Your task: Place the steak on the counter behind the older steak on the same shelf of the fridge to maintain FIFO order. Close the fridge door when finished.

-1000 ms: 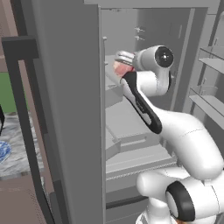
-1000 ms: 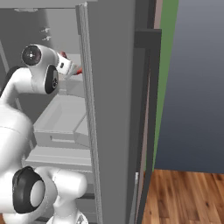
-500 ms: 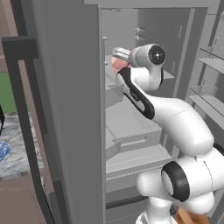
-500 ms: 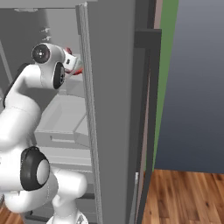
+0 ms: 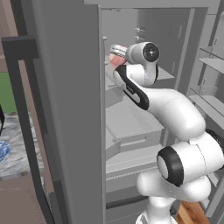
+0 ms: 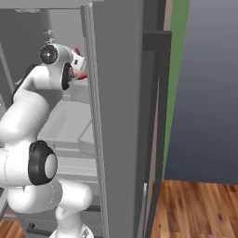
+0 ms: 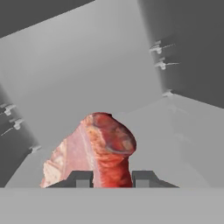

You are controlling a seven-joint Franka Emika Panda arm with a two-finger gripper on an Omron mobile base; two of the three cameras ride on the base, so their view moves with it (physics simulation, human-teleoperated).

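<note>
The white arm reaches deep into the open fridge (image 5: 65, 109), its wrist up near the top of the compartment and the gripper (image 7: 111, 178) pointing in toward the back wall. Between the two dark fingertips (image 7: 81, 178) sits the steak (image 7: 105, 151), held on edge so it rises tall in the hand view, pale pink and marbled on its left face, redder along its right side and top. The fingers press against it on both sides, so the pincer is clamped on the meat. From the left base view a bit of pink meat (image 5: 116, 59) peeks out just left of the round wrist joint, above the shelf (image 5: 166, 74); from the right base view a sliver of red (image 6: 80, 74) shows between the wrist and the edge of the open fridge door (image 6: 116, 116). Which steak that red sliver belongs to I cannot tell. In the hand view the light-grey shelf (image 7: 175, 131) spreads beneath and beyond the held steak, running back to the fridge's grey rear wall, with small pegs on the side walls. Below the arm, grey drawers (image 5: 131, 127) sit inside the fridge body.
</note>
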